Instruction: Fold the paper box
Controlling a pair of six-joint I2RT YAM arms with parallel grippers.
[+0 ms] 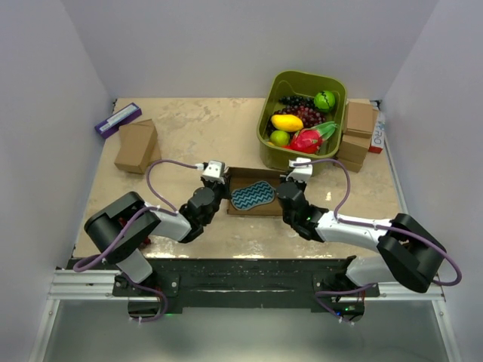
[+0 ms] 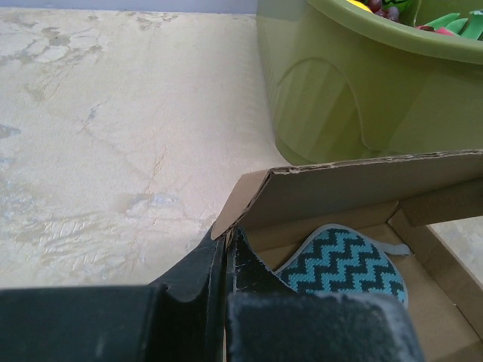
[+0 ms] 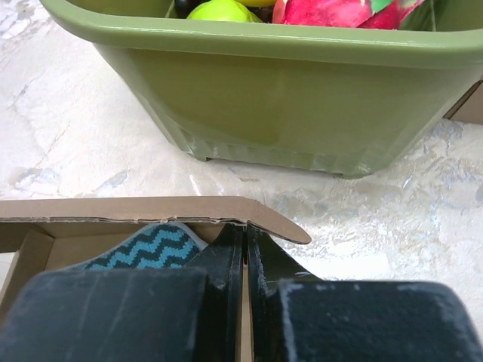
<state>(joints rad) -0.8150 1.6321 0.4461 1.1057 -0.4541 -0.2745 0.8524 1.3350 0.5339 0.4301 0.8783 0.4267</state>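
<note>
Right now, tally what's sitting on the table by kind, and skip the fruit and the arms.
Flat open box: 1
Blue zigzag pad inside it: 1
Small brown boxes: 3 in view; the right stack may hide more
Green bin: 1
Purple packet: 1
Red-and-white carton: 1
Total: 8

Plain pale walls (image 1: 189, 45) enclose a beige marbled table (image 1: 196, 128)
</note>
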